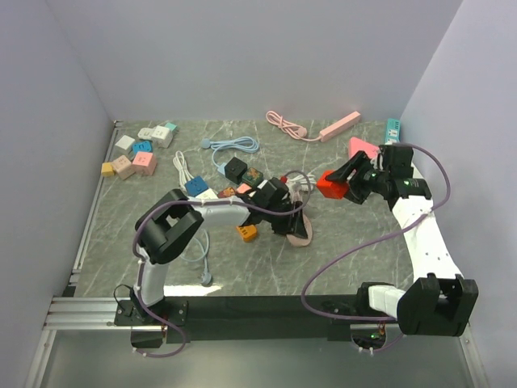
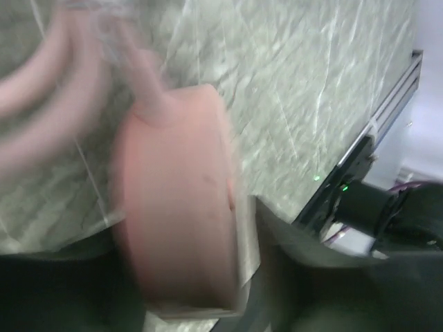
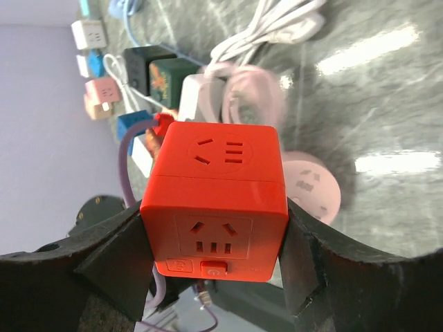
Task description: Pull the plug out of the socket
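Note:
My right gripper (image 1: 338, 184) (image 3: 214, 252) is shut on a red cube socket (image 1: 330, 186) (image 3: 218, 200), held above the table; its two visible faces have nothing plugged in. A pink round socket (image 1: 300, 236) (image 3: 311, 187) with a pink cord lies on the marble below. In the blurred left wrist view that pink socket (image 2: 173, 207) sits between the jaws of my left gripper (image 1: 295, 226) (image 2: 187, 277). A thin strip of table shows between it and the right finger (image 2: 284, 242), so the jaws stand slightly apart around it.
Several small cube sockets (image 1: 133, 158) lie at the back left. A pink power strip (image 1: 339, 125) is at the back and blue and white cords (image 1: 234, 147) are mid-table. An orange cube (image 1: 247, 233) and black cubes (image 1: 236, 168) sit near my left arm.

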You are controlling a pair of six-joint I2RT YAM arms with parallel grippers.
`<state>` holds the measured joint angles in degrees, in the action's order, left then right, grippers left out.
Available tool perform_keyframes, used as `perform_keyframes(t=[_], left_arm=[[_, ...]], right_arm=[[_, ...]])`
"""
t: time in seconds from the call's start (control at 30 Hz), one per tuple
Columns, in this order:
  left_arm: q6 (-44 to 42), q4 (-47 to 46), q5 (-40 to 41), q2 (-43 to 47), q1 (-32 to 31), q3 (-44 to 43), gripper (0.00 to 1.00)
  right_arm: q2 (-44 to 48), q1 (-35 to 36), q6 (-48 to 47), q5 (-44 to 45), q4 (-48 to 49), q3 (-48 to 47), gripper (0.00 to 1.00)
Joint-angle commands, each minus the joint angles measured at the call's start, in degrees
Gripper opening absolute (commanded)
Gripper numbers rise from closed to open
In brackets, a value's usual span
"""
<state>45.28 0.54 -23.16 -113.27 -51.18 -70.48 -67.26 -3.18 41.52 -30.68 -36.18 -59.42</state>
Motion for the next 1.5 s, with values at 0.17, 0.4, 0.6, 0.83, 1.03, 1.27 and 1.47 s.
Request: perform_keyframes(t=[0.17, 0.4, 0.6, 0.83, 1.03, 1.27, 1.47], left_arm=[[-2.03, 7.90, 10.93, 11.30, -0.24, 2.27, 0.87], [-10.54, 8.61, 15.24, 24.93, -0.24, 5.78, 0.99], [-29.35, 7.63, 13.76, 34.69, -0.15, 11.41, 0.99], [-38.86, 9.92, 6.72, 35.66, -0.15, 11.77, 0.99], [-40.61, 7.64, 7.77, 38.83, -0.15, 12.38, 0.99], [-46.49, 9.31, 9.98, 40.94, -0.33, 12.38, 1.00], [-48.62, 13.26, 3.30, 39.10, -0.76, 11.42, 0.96]], right_arm=[[0.03, -0.25, -3.98, 0.45, 0.32, 0.80, 0.00], [-7.07, 0.19, -10.57, -10.08, -2.57, -3.41, 0.00], [-13.41, 7.91, -17.16, -16.25, -7.49, -7.98, 0.00], [-16.84, 17.24, -19.37, -21.79, -9.00, -10.54, 0.00], [-18.60, 22.16, -21.04, -27.40, -9.70, -10.98, 0.00], [-19.40, 27.17, -22.09, -30.75, -9.70, -11.16, 0.00], [-19.66, 28.32, -22.01, -33.83, -9.25, -12.47, 0.00]])
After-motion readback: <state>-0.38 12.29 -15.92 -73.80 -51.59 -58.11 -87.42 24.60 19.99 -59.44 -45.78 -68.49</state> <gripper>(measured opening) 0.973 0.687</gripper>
